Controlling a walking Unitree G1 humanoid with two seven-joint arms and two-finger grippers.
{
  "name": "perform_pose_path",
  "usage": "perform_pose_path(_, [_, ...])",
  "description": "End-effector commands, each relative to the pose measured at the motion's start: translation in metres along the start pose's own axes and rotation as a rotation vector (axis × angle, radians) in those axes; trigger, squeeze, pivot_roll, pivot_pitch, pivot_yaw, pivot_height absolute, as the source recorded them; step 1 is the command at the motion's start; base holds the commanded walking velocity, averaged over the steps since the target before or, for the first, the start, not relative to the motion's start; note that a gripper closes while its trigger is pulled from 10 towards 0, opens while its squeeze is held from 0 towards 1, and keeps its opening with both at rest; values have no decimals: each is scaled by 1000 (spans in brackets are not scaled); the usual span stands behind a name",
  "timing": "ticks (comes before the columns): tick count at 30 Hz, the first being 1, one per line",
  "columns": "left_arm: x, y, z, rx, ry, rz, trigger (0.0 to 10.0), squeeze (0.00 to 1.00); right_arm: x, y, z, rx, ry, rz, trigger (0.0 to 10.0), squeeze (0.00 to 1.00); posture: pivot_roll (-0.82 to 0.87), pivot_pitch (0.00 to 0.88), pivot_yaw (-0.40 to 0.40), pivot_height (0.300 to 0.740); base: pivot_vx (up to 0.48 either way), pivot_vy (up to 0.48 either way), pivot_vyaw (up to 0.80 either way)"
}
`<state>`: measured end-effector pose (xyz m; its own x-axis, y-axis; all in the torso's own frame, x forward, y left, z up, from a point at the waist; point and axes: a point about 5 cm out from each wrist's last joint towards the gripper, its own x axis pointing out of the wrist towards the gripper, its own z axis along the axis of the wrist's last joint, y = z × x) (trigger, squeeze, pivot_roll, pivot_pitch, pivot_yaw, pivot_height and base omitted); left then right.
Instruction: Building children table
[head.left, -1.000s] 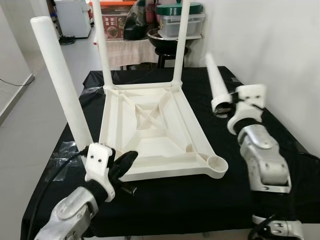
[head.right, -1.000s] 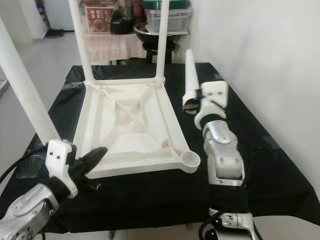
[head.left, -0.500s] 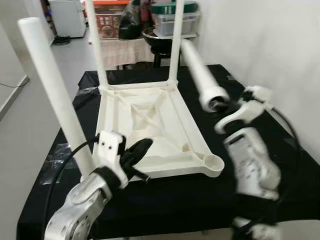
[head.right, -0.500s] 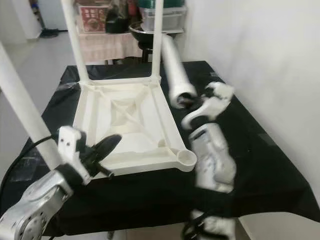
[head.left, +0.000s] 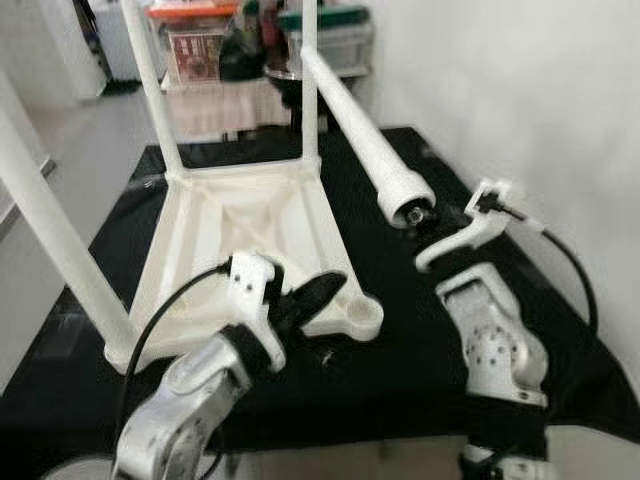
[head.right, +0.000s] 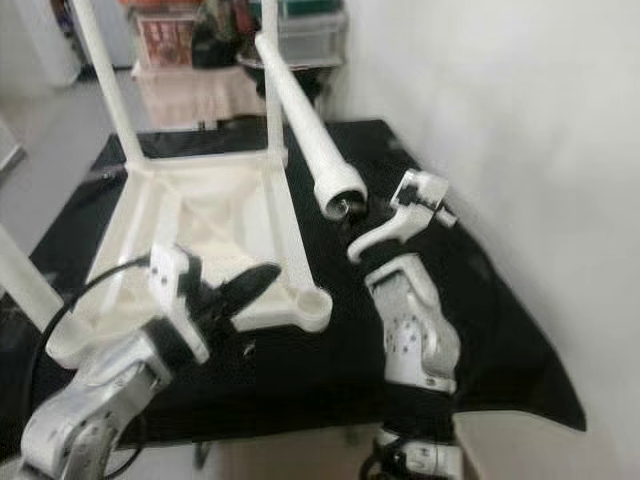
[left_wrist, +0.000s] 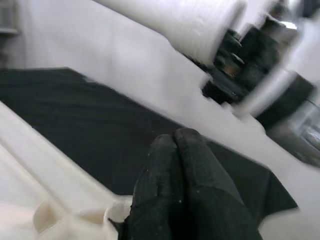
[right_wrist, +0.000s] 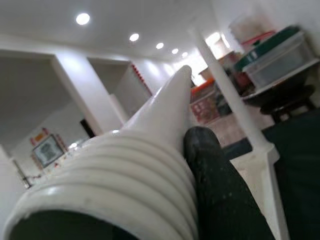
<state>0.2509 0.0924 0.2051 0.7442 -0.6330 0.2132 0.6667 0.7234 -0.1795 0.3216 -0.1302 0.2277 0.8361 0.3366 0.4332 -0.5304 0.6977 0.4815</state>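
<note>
An upturned white table top (head.left: 245, 215) lies on the black-covered table (head.left: 400, 350). Three white legs stand in its corners: far left (head.left: 148, 80), far right (head.left: 308, 70) and near left (head.left: 55, 240). The near right socket (head.left: 358, 318) holds nothing. My right gripper (head.left: 428, 215) is shut on the ribbed end of a fourth white leg (head.left: 360, 135), which slants up and away over the table; a black finger (right_wrist: 220, 195) presses its ribs (right_wrist: 125, 170). My left gripper (head.left: 318, 296) hovers just left of the bare socket, its fingers (left_wrist: 185, 190) pressed together on nothing.
A white wall (head.left: 520, 90) runs close along the right side. Behind the table stand a stool, storage boxes and a cloth-covered stand (head.left: 215, 100). Open floor (head.left: 60, 130) lies to the left. The black cloth's front edge (head.left: 380, 425) is near me.
My right arm has swung the held leg from pointing low and away to slanting up and to the left, raised over the table. My left gripper has shifted right toward the bare socket. The camera view has moved too.
</note>
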Motion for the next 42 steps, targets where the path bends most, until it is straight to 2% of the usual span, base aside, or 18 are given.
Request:
perform_pose_path(1, [3, -2, 2, -20, -12, -9, 10000, 0, -1, -2, 9, 3, -52, 4, 10000, 0, -29, 0, -2, 740, 0, 0, 0])
perform_pose_path(4, [5, -2, 3, -19, -17, -8, 10000, 0, -2, -2, 10, 7, -56, 6, 10000, 0, -29, 0, -2, 740, 0, 0, 0])
perform_pose_path(5, [8, -1, 13, -53, -60, -27, 10000, 1000, -3, -3, 11, 31, -77, 14, 10000, 0, -30, 0, -2, 740, 0, 0, 0])
perform_pose_path(7, [8, -1, 13, -53, -60, -27, 10000, 1000, -3, -3, 11, 31, -77, 14, 10000, 0, -30, 0, -2, 740, 0, 0, 0])
perform_pose_path(10, [15, 5, 51, -178, -228, -85, 10000, 1000, -10, -3, 20, 166, -177, 51, 10000, 0, -30, 0, 2, 740, 0, 0, 0])
perform_pose_path(14, [17, 8, 66, -245, -301, -104, 10000, 1000, -13, 0, 24, 243, -223, 91, 10000, 0, -33, 0, 5, 740, 0, 0, 0])
perform_pose_path(16, [17, 10, 82, -350, -378, -149, 10000, 1000, -18, 8, 27, 311, -250, 181, 10000, 0, -34, 0, 9, 740, 0, 0, 0])
perform_pose_path(19, [15, 11, 95, -461, -442, -207, 10000, 1000, -23, 13, 26, 343, -253, 255, 10000, 0, -35, 0, 10, 740, 0, 0, 0])
perform_pose_path(20, [15, 11, 95, -461, -442, -207, 10000, 1000, -23, 13, 26, 343, -253, 255, 10000, 0, -35, 0, 10, 740, 0, 0, 0])
perform_pose_path(22, [14, 13, 103, -538, -482, -248, 10000, 1000, -27, 14, 27, 388, -272, 297, 10000, 0, -36, 0, 14, 740, 0, 0, 0])
perform_pose_path(24, [14, 13, 103, -538, -482, -248, 10000, 1000, -27, 14, 27, 388, -272, 297, 10000, 0, -36, 0, 14, 740, 0, 0, 0])
perform_pose_path(25, [11, 13, 107, -583, -507, -276, 10000, 1000, -30, 18, 28, 407, -269, 350, 10000, 0, -37, 0, 15, 740, 0, 0, 0])
perform_pose_path(30, [6, 13, 115, -647, -545, -340, 10000, 1000, -35, 25, 29, 428, -255, 446, 10000, 0, -35, 0, 15, 740, 0, 0, 0])
perform_pose_path(32, [2, 13, 122, -704, -569, -380, 10000, 1000, -40, 33, 31, 461, -238, 553, 10000, 0, -34, 0, 15, 740, 0, 0, 0])
perform_pose_path(33, [2, 13, 122, -704, -569, -380, 10000, 1000, -40, 33, 31, 461, -238, 553, 10000, 0, -34, 0, 15, 740, 0, 0, 0])
perform_pose_path(35, [-2, 14, 127, -733, -556, -409, 10000, 1000, -49, 45, 29, 477, -174, 710, 10000, 0, -32, 0, 16, 740, 0, 0, 0])
perform_pose_path(41, [-4, 14, 128, -739, -540, -411, 10000, 1000, -52, 46, 28, 483, -145, 754, 10000, 0, -30, 0, 16, 740, 0, 0, 0])
perform_pose_path(42, [-5, 16, 128, -749, -533, -411, 10000, 1000, -55, 48, 27, 469, -101, 797, 10000, 0, -30, 0, 18, 740, 0, 0, 0])
